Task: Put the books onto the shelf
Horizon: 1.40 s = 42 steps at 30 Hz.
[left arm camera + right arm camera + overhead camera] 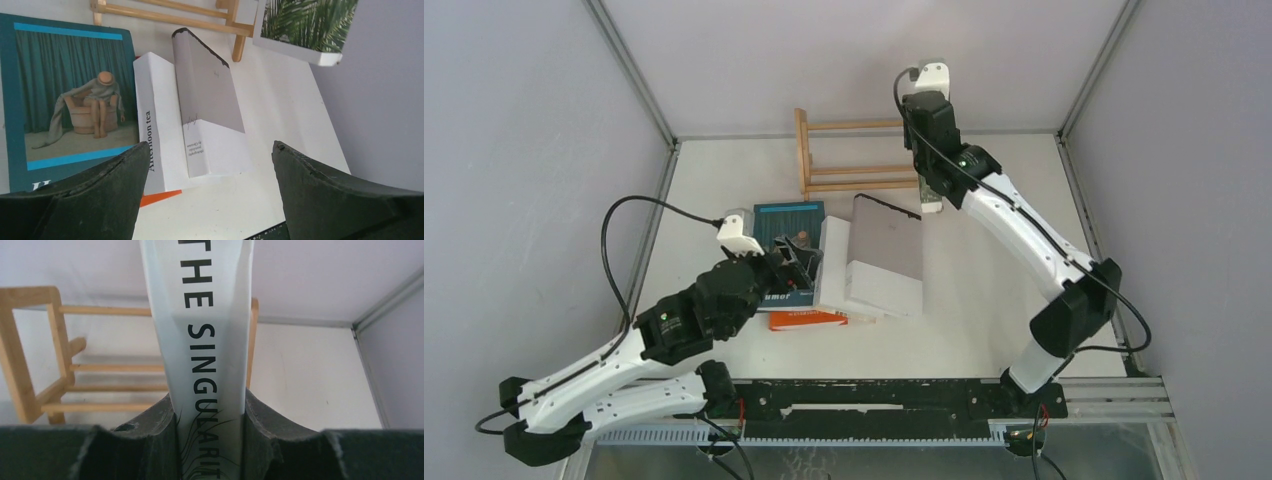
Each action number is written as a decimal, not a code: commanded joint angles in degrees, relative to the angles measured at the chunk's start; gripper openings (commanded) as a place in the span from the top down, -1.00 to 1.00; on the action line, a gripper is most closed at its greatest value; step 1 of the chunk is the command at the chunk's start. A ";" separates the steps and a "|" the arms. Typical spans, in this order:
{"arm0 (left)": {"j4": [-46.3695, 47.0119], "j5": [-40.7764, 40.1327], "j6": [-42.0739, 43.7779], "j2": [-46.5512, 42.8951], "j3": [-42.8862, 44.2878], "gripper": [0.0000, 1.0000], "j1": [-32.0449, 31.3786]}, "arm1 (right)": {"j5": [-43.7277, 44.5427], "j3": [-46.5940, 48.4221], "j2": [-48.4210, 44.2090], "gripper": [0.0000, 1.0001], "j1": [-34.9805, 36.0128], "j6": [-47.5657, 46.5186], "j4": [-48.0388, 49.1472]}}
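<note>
The light-wood shelf (864, 185) (170, 17) (115, 367) stands at the back of the table. At its right end my right gripper (931, 195) (210, 405) is shut on the spine of the white "The Singularity" book (205, 330) (305, 25), holding it upright above the table. The other books lie in a pile at mid-table: teal (789, 215) (65, 95), white "Afternoon tea" (834, 265) (157, 125), grey (886, 240) (205, 85) and orange (804, 320) (160, 197), which is mostly covered. My left gripper (794, 255) (210, 147) hovers open over the pile's near left, holding nothing.
Grey walls (544, 150) close in the table (984, 270) on the left, right and back. A black rail (874, 395) with the arm bases runs along the near edge.
</note>
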 commanded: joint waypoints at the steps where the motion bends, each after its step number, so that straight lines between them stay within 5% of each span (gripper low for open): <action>1: 5.90 2.51 3.62 -0.28 -2.96 -0.90 3.20 | -5.75 5.22 3.98 0.58 -3.18 -8.47 17.86; 11: 9.69 6.83 5.32 0.62 -6.02 -0.90 9.91 | -12.11 14.90 16.57 0.59 -8.20 -9.44 23.52; 42: 18.18 13.13 4.48 6.44 -9.66 -0.90 19.37 | -17.55 10.35 26.75 0.59 -14.96 -3.52 29.71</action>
